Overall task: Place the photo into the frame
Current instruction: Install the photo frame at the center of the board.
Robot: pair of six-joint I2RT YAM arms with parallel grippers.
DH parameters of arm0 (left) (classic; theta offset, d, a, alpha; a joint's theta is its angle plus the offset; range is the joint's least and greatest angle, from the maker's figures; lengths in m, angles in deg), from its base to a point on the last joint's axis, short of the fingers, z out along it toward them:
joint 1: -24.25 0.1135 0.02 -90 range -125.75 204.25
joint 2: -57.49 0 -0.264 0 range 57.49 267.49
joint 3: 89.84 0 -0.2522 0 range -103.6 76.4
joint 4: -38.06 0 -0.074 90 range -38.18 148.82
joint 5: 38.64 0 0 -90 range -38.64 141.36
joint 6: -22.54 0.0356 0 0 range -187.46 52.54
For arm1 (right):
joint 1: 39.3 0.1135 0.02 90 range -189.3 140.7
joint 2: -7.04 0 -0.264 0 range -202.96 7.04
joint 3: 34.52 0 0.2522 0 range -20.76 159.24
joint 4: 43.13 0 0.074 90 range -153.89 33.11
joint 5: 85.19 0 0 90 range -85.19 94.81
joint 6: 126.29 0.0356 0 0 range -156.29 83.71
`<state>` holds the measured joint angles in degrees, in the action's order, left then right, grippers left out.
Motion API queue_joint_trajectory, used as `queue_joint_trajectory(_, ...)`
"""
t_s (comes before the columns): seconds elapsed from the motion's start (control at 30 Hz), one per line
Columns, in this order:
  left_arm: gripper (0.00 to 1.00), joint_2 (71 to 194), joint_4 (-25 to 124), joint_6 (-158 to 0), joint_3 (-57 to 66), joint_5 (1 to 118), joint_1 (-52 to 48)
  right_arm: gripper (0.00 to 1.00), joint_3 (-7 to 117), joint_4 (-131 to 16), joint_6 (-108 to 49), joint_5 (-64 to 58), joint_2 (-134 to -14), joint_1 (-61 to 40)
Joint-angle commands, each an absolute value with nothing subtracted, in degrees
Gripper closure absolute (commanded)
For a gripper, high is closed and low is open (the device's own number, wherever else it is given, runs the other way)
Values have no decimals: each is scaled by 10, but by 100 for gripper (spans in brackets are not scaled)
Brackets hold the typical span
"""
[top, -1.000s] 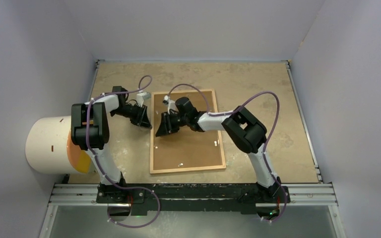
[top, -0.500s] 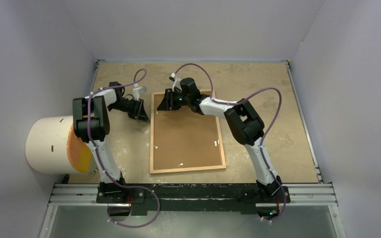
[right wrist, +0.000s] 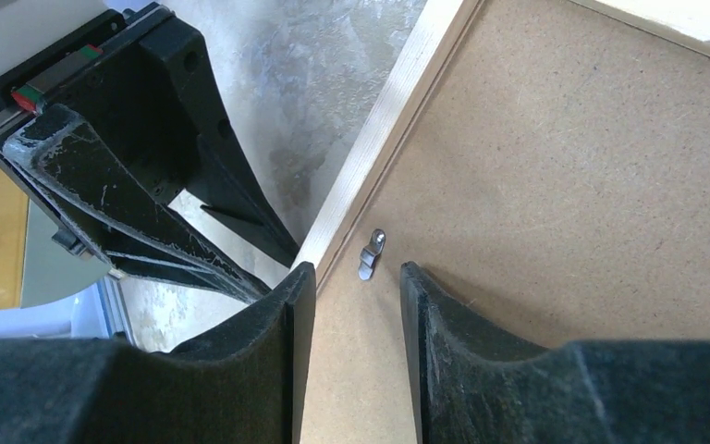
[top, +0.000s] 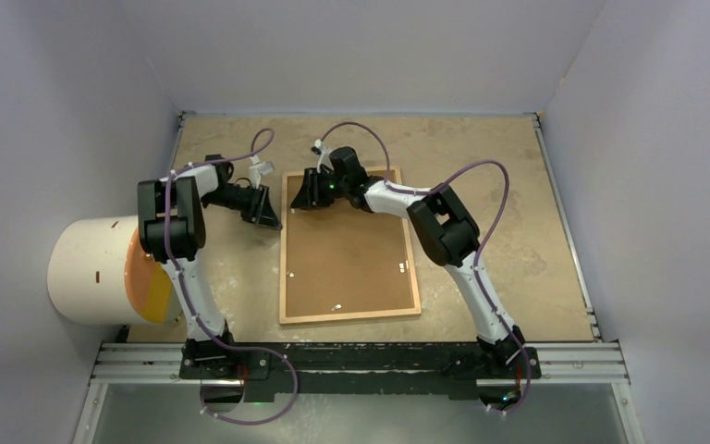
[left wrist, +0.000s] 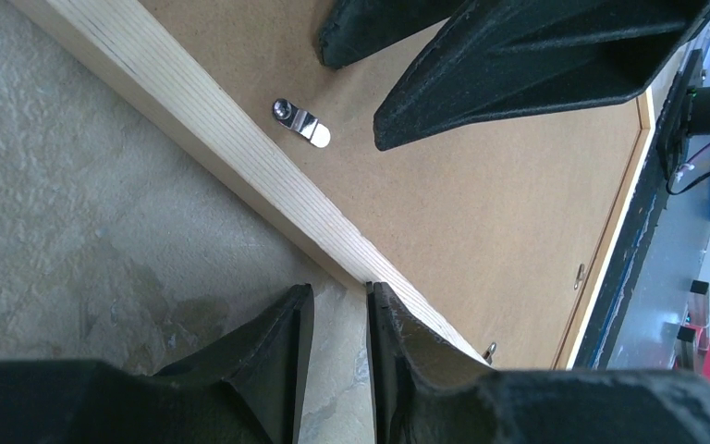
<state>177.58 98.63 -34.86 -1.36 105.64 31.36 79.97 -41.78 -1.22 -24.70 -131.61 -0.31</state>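
Finds the frame [top: 351, 315] flat on the table [top: 481, 157], brown backing board [top: 347, 259] uppermost, its left rail right at both sets of fingertips. Sets the left gripper [top: 268, 217] just outside the frame's left rail, one finger at the wood, the other over bare table, parted by a narrow slit and clasping nothing. Puts the right gripper [top: 303, 196] just inside that same rail, over the board, jaws apart and empty, with a metal clip [right wrist: 370, 254] lying just beyond its fingertips, in line with the gap. From above, gives only two black heads facing each other across the rail (fingers too small to read there). From the left wrist, reveals table showing through the slit, the rail running away from the fingertips, and the other gripper's fingers over the board past the clip. From the right wrist, reveals the clip's bent tab close to the rail and the left gripper low beyond the wood.
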Motion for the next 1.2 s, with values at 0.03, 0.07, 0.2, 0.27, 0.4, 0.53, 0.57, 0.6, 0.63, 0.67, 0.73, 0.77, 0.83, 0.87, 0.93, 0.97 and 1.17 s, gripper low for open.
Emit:
queue_joint_trajectory(0.03,71,1806,972,-330,-6,1031,312,60,824,-424,-15,-256,-1334,3)
queue_joint_trajectory(0.07,71,1807,970,-331,-5,1030,312,60,827,-425,-14,-258,-1338,4)
queue_joint_trajectory(0.2,71,1805,963,-334,0,1026,310,60,838,-431,-13,-262,-1347,10)
queue_joint_trajectory(0.27,72,1803,961,-334,2,1024,309,61,842,-434,-14,-265,-1351,13)
queue_joint_trajectory(0.4,72,1800,957,-334,4,1018,309,62,841,-440,-16,-264,-1350,18)
queue_joint_trajectory(0.53,72,1798,950,-337,8,1014,309,62,832,-440,-13,-263,-1346,21)
queue_joint_trajectory(0.57,72,1797,949,-338,9,1013,309,62,830,-440,-11,-262,-1345,22)
queue_joint_trajectory(0.6,72,1797,946,-339,10,1012,309,62,830,-442,-10,-262,-1344,23)
queue_joint_trajectory(0.63,73,1796,945,-340,11,1011,309,62,827,-442,-9,-261,-1342,23)
queue_joint_trajectory(0.67,73,1796,943,-340,12,1010,309,62,823,-439,-8,-260,-1340,23)
queue_joint_trajectory(0.73,73,1796,941,-342,14,1009,309,62,817,-431,0,-260,-1338,24)
queue_joint_trajectory(0.77,73,1796,940,-343,15,1010,309,62,818,-429,4,-260,-1338,24)
queue_joint_trajectory(0.83,73,1795,938,-343,16,1009,310,62,819,-427,11,-259,-1341,26)
queue_joint_trajectory(0.87,73,1794,938,-343,17,1009,309,63,820,-426,16,-257,-1342,27)
queue_joint_trajectory(0.93,73,1791,936,-343,18,1007,308,63,817,-420,29,-251,-1344,29)
queue_joint_trajectory(0.97,73,1790,935,-344,19,1007,308,63,813,-417,37,-244,-1343,30)
queue_joint_trajectory(1.17,73,1788,931,-341,28,1014,305,64,779,-371,102,-189,-1340,36)
